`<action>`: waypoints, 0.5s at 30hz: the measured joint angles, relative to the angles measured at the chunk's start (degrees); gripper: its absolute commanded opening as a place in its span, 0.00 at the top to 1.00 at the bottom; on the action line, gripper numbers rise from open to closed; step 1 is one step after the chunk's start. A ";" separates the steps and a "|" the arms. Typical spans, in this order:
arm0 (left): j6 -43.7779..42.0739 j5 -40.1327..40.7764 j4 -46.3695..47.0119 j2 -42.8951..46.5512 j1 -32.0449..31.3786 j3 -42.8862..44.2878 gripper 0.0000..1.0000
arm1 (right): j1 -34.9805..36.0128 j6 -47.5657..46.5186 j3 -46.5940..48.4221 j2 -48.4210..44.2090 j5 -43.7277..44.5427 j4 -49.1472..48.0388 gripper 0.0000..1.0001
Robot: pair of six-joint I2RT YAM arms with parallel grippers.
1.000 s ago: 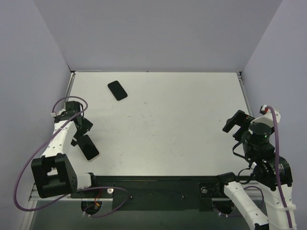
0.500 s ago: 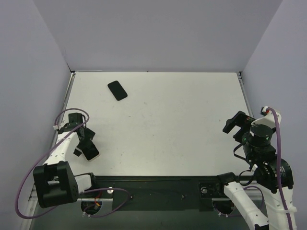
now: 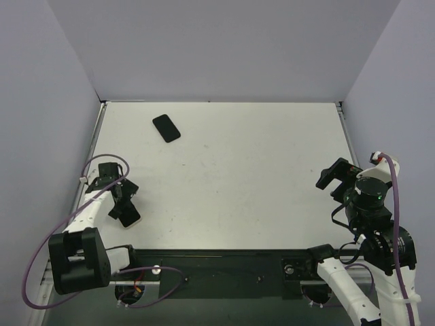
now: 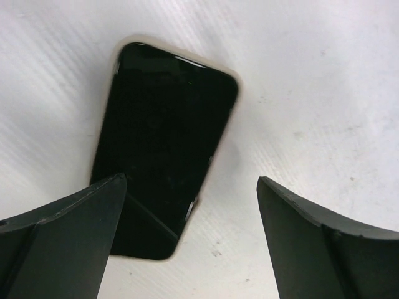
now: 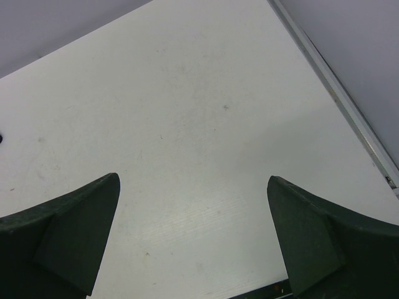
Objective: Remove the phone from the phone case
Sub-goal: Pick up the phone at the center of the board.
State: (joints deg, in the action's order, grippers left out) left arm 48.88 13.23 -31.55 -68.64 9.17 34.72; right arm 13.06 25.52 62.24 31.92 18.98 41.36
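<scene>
A black phone with a pale rim (image 4: 165,131) lies flat and screen-up on the white table; it also shows in the top view (image 3: 127,214) near the left edge. My left gripper (image 4: 191,180) is open and empty just above it, with its left finger over the phone's near end and its right finger over bare table. In the top view the left gripper (image 3: 121,199) sits at the phone's far end. A second flat black slab (image 3: 166,128) lies at the far left; I cannot tell whether it is a case or a phone. My right gripper (image 5: 193,180) is open and empty over bare table, at the right in the top view (image 3: 331,175).
The table's right rail (image 5: 340,103) runs beside the right gripper, with the grey wall behind it. The left rail (image 3: 95,136) and the left arm's purple cable (image 3: 102,163) lie close to the phone. The black base bar (image 3: 217,261) lines the near edge.
My left arm has drawn back toward the near edge, bringing the open gripper over the phone. The phone, the far black slab and the right arm have not moved.
</scene>
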 measured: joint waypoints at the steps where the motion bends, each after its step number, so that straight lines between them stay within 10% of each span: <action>1: 0.09 -0.72 0.96 -0.20 -0.31 0.00 0.03 | 0.00 0.02 0.00 0.00 -0.02 0.02 0.01; 15: 5.03 -1.88 7.74 -4.35 -9.97 1.51 0.03 | 0.00 0.44 -0.52 0.00 -0.83 -0.42 0.01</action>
State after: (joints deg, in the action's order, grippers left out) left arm 53.91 11.35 -23.81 -72.99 -0.80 36.23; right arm 13.06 25.96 61.71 31.92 18.15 40.95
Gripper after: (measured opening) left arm 0.972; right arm 0.991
